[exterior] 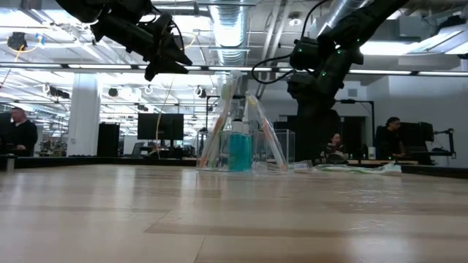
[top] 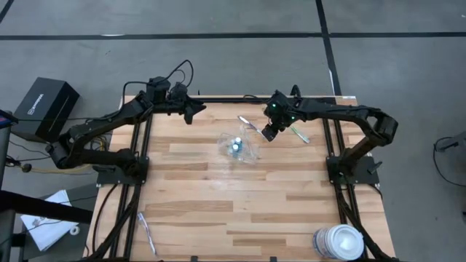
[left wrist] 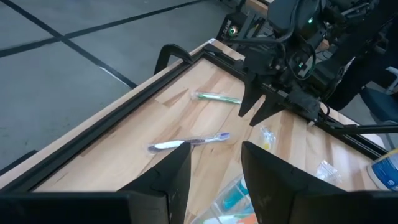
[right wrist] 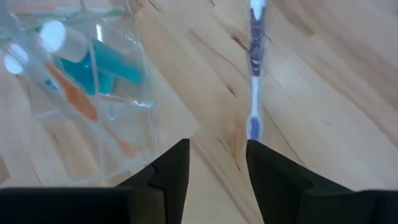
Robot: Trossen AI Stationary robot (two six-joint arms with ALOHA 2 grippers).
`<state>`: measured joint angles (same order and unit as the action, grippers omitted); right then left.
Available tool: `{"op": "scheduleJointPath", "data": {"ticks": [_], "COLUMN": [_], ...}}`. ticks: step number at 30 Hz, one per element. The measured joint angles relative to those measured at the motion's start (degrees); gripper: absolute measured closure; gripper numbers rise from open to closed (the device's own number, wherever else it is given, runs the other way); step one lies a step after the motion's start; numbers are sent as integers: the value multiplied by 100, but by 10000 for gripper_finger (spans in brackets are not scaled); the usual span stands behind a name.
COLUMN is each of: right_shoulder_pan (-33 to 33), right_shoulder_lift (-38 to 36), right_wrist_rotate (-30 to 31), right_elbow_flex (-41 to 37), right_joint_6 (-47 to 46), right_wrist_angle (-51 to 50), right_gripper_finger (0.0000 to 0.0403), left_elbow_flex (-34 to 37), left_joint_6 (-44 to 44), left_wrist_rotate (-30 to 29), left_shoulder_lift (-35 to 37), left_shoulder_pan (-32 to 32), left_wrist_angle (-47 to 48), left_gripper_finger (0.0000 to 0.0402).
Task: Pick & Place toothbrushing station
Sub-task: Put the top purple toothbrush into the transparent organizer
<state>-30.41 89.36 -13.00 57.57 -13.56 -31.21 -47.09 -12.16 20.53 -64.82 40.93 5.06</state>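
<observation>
The right gripper [top: 268,133], fingers apart and empty, hovers just right of centre beside the clear container [top: 239,146] (teal tubes already inside). Likely a reach for the purple-white toothbrush [right wrist: 254,68]; next it must descend and straddle its handle.

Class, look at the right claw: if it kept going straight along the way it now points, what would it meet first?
Probably the purple toothbrush lying flat on the table. The open right claw points down, with the brush's end just ahead of its gap. The clear container stands to one side. Depth is uncertain.
</observation>
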Motion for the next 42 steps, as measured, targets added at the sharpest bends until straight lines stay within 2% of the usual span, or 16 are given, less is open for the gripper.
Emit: {"op": "scheduleJointPath", "data": {"ticks": [13,20,31,42], "right_shoulder_pan": [0,0,0,87], "right_shoulder_lift": [0,1,2,828], "right_wrist_rotate": [70,84,84,-67], "right_elbow_flex": [-132,-619,-955,-833], "right_joint_6": [-146,-444,-813,-1047], "right_wrist_angle": [237,438,1149,1553], "right_gripper_finger": [257,261,259,260], "left_elbow_flex": [4,4,4,4], "left_joint_6": [-7,-7,28,33], "left_wrist_rotate": [4,9,22,0], "left_shoulder_lift": [-72,-72,-72,-72], "left_shoulder_pan": [-3,-2,-2,-2], "left_wrist_angle": [3,-1,-1,-1], "left_gripper_finger": [265,265,265,265]}}
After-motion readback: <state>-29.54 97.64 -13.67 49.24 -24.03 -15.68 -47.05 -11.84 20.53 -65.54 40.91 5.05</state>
